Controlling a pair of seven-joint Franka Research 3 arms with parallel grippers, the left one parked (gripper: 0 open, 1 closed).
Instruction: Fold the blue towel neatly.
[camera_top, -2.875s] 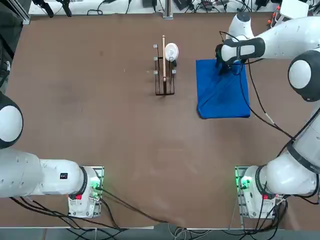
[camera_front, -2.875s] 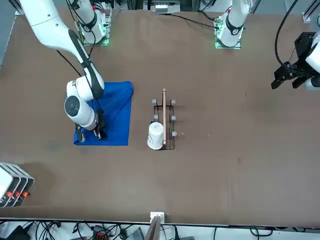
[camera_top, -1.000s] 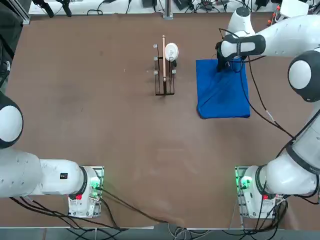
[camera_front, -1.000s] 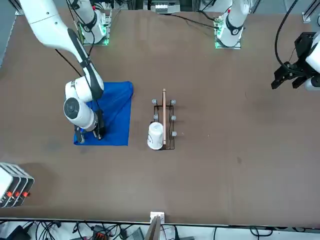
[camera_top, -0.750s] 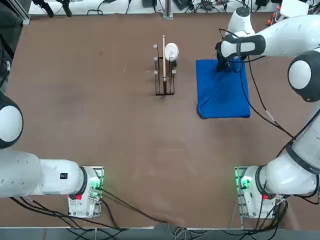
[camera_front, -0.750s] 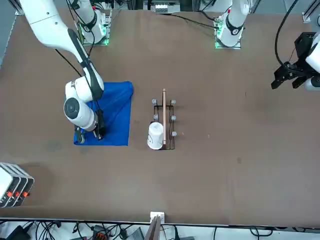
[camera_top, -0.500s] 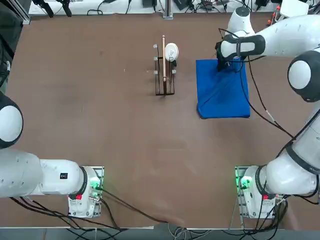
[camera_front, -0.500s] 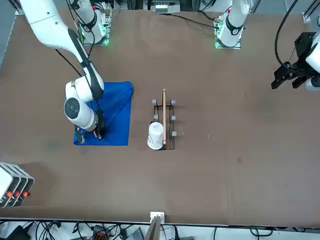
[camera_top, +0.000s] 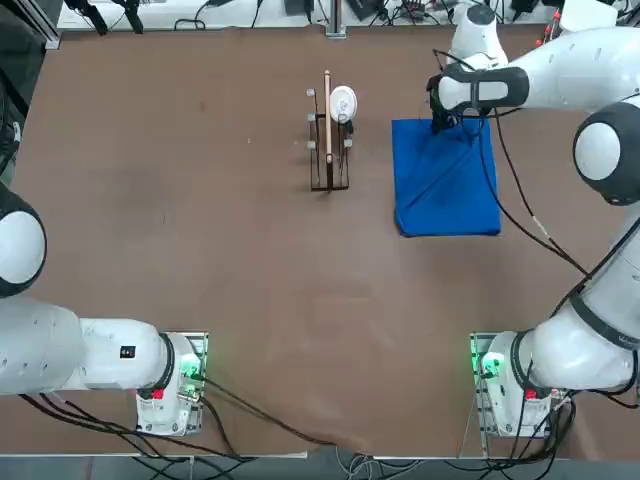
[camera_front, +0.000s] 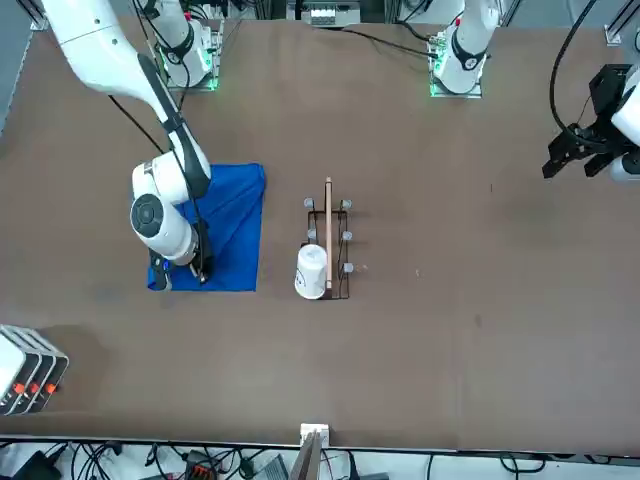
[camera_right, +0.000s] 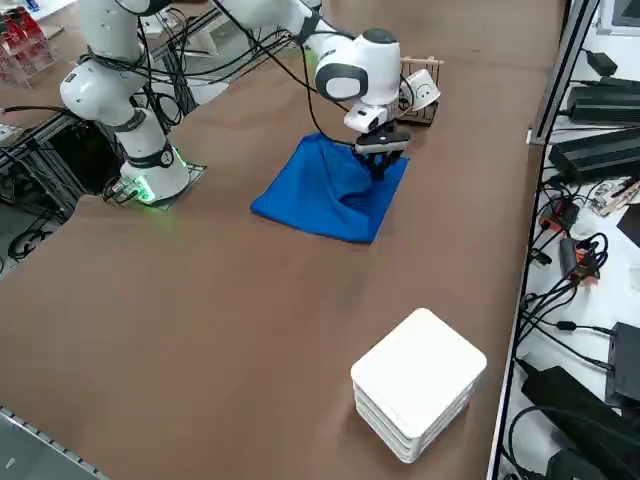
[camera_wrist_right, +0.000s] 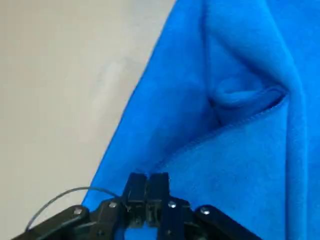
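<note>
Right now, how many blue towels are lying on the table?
1. The blue towel lies on the far right part of the table, partly under the right gripper, whose fingers are shut. Another could be hidden beneath it.

So the towel (camera_top: 445, 190) near the desk's (camera_top: 270, 270) far edge is matt cloth, soft-looking and wrinkled, with a stitched hem. The desk itself looks smooth and mostly matt, kinda brown. The right pincer (camera_wrist_right: 148, 187), above the towel, is dark and matt with shiny metal screws, and its fingers are pressed together. Also by the far edge: a rack (camera_top: 330, 165) of thin dark wire, looks like metal, with a smooth wooden-looking stick (camera_front: 328, 230). The white stack (camera_right: 415, 385) near a corner looks like smooth plastic.
</note>
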